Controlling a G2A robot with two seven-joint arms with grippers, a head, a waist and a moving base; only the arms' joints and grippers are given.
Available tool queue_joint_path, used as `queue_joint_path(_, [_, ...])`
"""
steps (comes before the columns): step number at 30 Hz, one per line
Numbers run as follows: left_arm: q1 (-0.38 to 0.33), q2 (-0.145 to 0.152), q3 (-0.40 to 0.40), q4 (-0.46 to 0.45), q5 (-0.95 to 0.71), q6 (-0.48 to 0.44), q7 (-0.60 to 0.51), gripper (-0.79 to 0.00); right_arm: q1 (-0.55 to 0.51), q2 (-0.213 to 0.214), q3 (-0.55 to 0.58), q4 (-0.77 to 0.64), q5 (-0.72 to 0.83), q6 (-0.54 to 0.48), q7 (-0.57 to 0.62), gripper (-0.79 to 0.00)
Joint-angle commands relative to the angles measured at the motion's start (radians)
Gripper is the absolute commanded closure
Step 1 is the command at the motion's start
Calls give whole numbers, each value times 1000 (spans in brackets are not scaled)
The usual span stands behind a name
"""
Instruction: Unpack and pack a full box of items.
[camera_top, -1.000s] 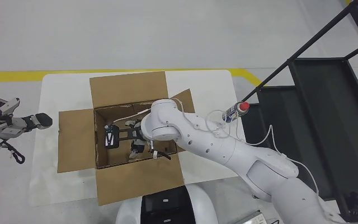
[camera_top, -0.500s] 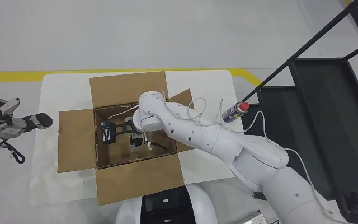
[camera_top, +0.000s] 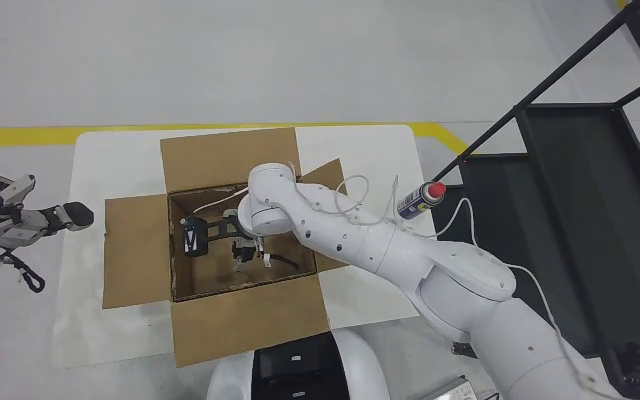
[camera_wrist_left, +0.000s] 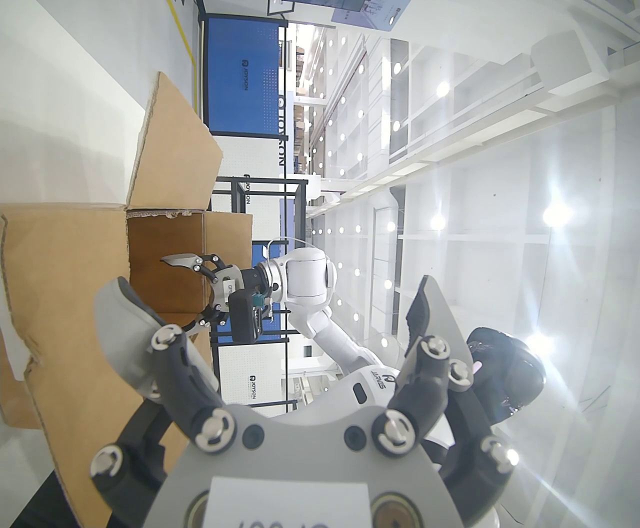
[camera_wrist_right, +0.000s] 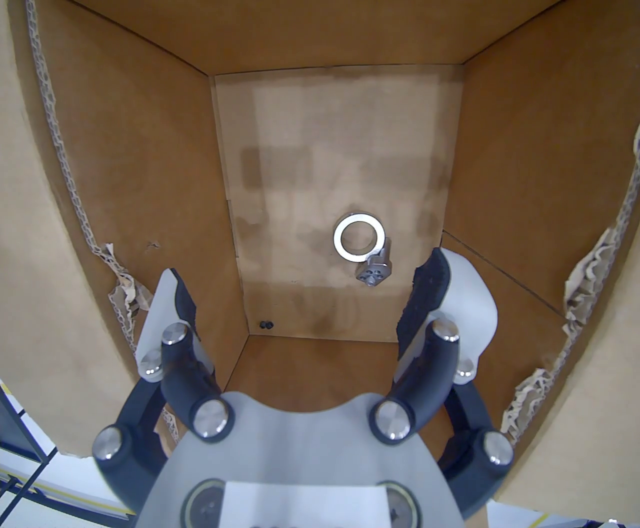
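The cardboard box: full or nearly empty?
Nearly empty: the box floor shows a metal ring part and a tiny dark speck.

bright | ceiling lamps glare | box shaded inside | edges bowed

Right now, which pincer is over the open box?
The right pincer. It hangs open over the box, pointing down at a metal ring on the box floor. The left pincer, also open, is off to the side, outside the box.

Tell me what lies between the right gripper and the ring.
Nothing: in the right wrist view the stretch from right gripper to metal ring is bare.
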Motion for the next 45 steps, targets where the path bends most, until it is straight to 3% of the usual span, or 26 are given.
queue_joint_path(1, [0, 0, 0, 0, 0, 0, 0, -785, -3, 0, 0, 0, -1, 1, -8, -785])
queue_joint_path(19, [0, 0, 0, 0, 0, 0, 0, -785, 46, -102, -69, 182, -1, -73, -44, -785])
queue_joint_path(44, [0, 0, 0, 0, 0, 0, 0, -785, 16, -98, -58, 198, -55, -46, -74, -785])
queue_joint_path(45, [0, 0, 0, 0, 0, 0, 0, -785, 20, -101, -59, 199, -59, -45, -65, -760])
